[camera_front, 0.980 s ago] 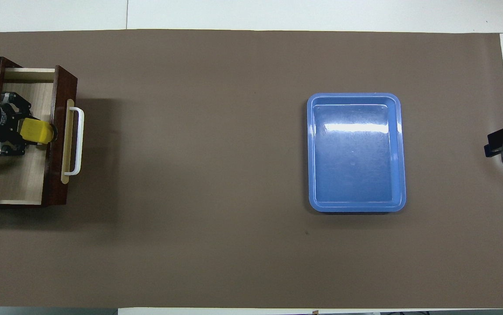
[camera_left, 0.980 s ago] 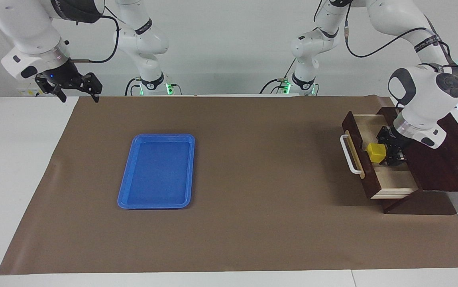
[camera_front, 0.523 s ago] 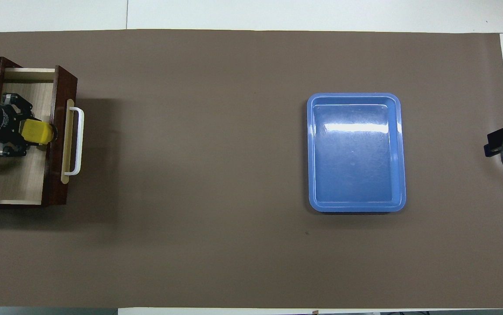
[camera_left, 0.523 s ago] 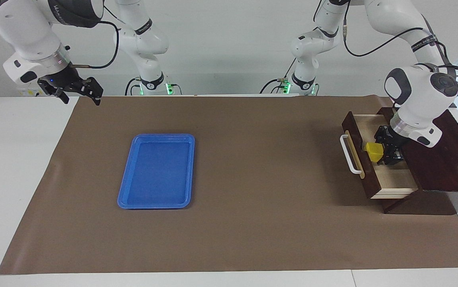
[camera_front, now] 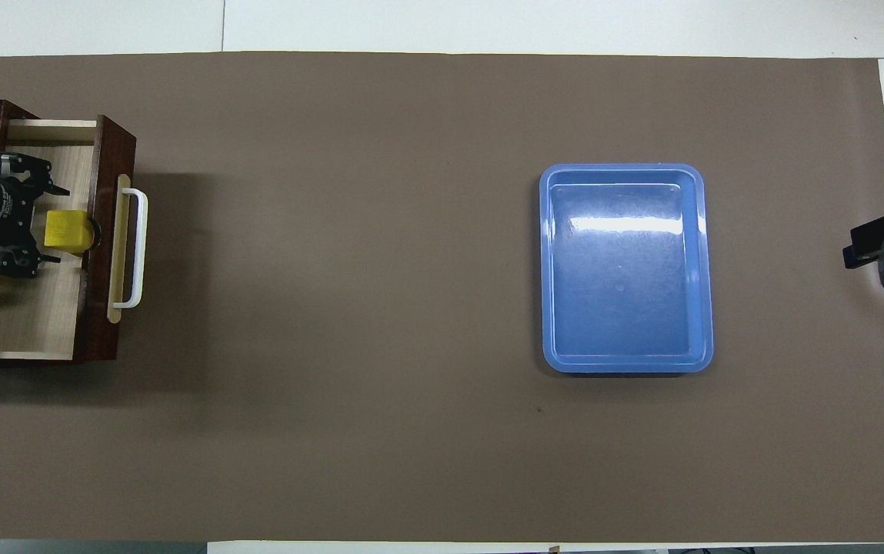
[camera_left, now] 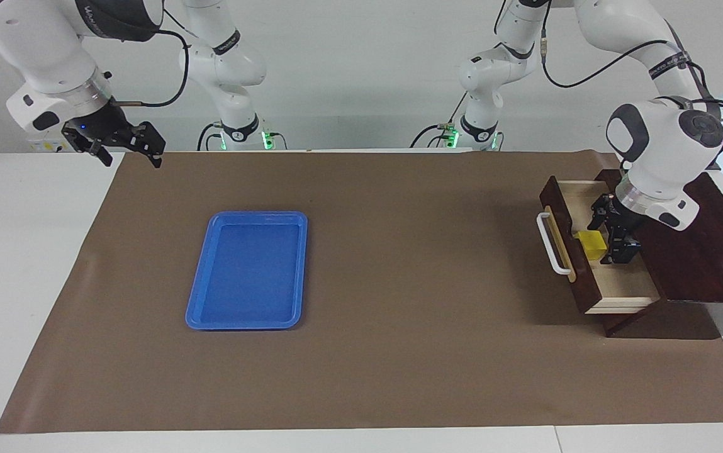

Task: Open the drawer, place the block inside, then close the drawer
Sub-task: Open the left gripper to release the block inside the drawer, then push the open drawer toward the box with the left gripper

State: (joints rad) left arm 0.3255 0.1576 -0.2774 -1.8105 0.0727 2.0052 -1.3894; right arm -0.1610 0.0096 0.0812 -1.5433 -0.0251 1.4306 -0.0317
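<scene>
The drawer (camera_left: 625, 286) stands pulled open from its dark wooden box (camera_left: 707, 251) at the left arm's end of the table; it also shows in the overhead view (camera_front: 26, 323). The yellow block (camera_left: 589, 243) lies inside the drawer on its pale floor, close to the front panel, and shows from overhead too (camera_front: 66, 231). My left gripper (camera_left: 610, 235) is in the drawer, open, its fingers spread on either side of the block and apart from it (camera_front: 48, 225). My right gripper (camera_left: 129, 154) waits open in the air over the table edge at the right arm's end.
A flat blue tray (camera_left: 197, 296) lies on the brown mat toward the right arm's end (camera_front: 626, 362). The drawer's white bar handle (camera_left: 550, 242) sticks out toward the table's middle. The wooden box top reaches the table's edge.
My left gripper has opened and let go of the yellow block, which now rests lower on the drawer floor. The right gripper shifted only slightly.
</scene>
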